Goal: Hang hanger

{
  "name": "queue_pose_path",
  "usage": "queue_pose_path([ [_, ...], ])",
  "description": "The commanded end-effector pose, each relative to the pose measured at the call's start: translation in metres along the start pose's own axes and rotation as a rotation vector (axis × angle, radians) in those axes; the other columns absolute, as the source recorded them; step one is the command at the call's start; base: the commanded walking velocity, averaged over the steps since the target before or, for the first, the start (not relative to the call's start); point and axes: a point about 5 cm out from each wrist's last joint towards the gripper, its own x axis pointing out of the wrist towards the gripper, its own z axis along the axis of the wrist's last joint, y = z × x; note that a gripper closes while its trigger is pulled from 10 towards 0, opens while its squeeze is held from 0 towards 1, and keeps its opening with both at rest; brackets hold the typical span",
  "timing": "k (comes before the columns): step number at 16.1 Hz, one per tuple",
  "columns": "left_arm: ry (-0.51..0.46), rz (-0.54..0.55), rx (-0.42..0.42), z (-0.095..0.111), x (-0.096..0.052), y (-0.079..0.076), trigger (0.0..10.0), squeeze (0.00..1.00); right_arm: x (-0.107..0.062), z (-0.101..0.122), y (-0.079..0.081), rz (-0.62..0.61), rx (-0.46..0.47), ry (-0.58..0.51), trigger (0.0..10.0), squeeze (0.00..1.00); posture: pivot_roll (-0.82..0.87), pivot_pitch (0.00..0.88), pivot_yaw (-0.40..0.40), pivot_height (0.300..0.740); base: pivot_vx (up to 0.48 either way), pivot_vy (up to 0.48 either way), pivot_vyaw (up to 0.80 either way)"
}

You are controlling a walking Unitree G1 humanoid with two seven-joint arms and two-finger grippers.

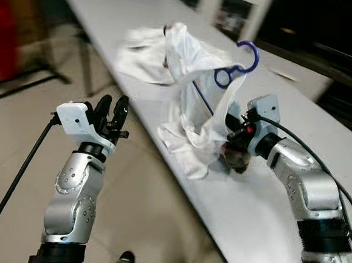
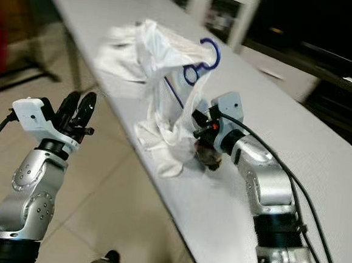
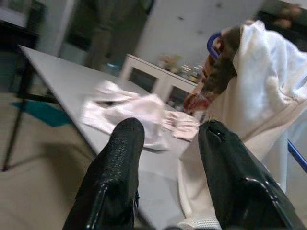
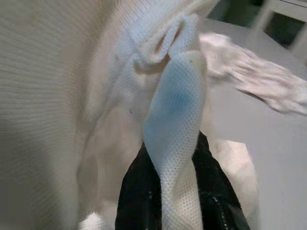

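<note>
The right hand [image 1: 230, 128] is pinched shut on a white shirt [image 1: 195, 78] with a blue hanger [image 1: 239, 64] inside it. It holds them up above the worktop [image 1: 261, 205], and the hook pokes out above the hand. The shirt's bottom drags on the worktop, just under the hand. The left hand [image 1: 111, 115] is open and empty, off to the side, away from the shirt. To do this well, I think the right hand should keep its tight pinch and lift slowly, so the shirt does not slip off.
</note>
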Motion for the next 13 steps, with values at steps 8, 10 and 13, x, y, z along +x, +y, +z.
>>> queue_pose_path([
  [8,-0.015,0.008,0.004,-0.001,-0.001,-0.005,10.0,0.0,0.001,-0.003,0.03,0.12,0.017,-0.003,10.0,0.0,0.09,0.045,-0.12,0.74,0.0,0.0,0.8],
  [10,-0.016,0.007,0.001,-0.001,-0.001,-0.006,10.0,0.0,0.002,-0.005,0.031,0.117,0.024,0.004,10.0,0.0,0.09,0.046,-0.121,0.74,0.0,0.0,0.8],
  [13,-0.014,0.005,0.006,-0.003,-0.001,-0.007,10.0,0.0,0.01,-0.023,0.023,-0.047,0.061,0.05,10.0,0.0,0.09,0.046,-0.122,0.74,0.0,0.0,0.27],
])
